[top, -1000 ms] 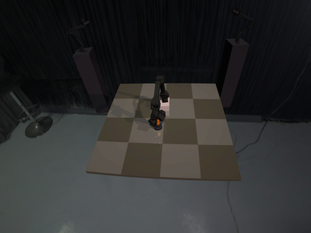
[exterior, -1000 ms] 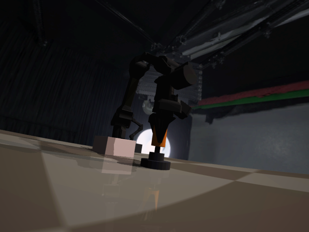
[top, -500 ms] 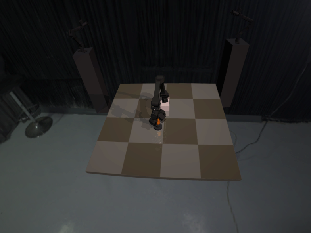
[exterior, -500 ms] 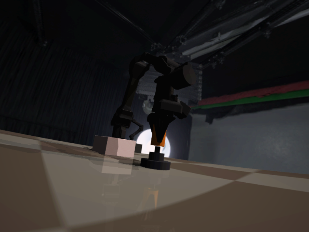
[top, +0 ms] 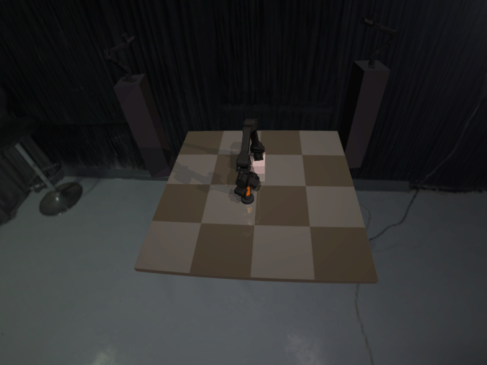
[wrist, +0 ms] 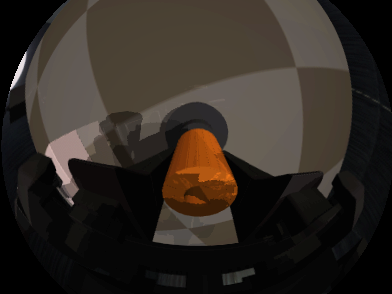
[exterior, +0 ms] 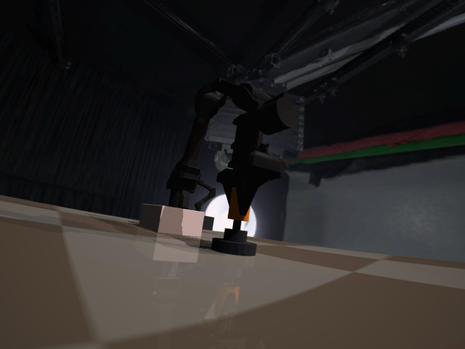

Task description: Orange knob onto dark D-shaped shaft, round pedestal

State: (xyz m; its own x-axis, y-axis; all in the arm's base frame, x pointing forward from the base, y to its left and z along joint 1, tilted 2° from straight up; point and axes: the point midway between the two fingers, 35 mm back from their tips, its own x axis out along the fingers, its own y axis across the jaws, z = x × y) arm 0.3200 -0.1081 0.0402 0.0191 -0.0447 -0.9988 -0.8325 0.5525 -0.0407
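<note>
The gripper (top: pixel 247 190) (exterior: pixel 239 210) (wrist: pixel 198 153), dark and matte with tapering, faceted fingers, is clamped on the orange knob (top: pixel 247 191) (exterior: pixel 235 210) (wrist: pixel 200 172). The pedestal (top: pixel 247 199) (exterior: pixel 233 247) (wrist: pixel 218 122) is a dark, round, stepped form: a broad disc under a narrower collar. A slim dark shaft (exterior: pixel 236 225) rises from the collar to the knob's lower end; the knob is upright above the pedestal, with a gap between knob and collar. The tabletop (top: pixel 281 251) (exterior: pixel 210 323) (wrist: pixel 200 45) is checkered in brown and pale grey, its surface glossy and reflective. A pale pink block (top: pixel 258 164) (exterior: pixel 181 221) (wrist: pixel 67 152), box-shaped, stands near the pedestal. The knob appears smooth-sided and tapered, with a patchily shaded end face bearing a dark recess; its flat side cannot be discerned.
</note>
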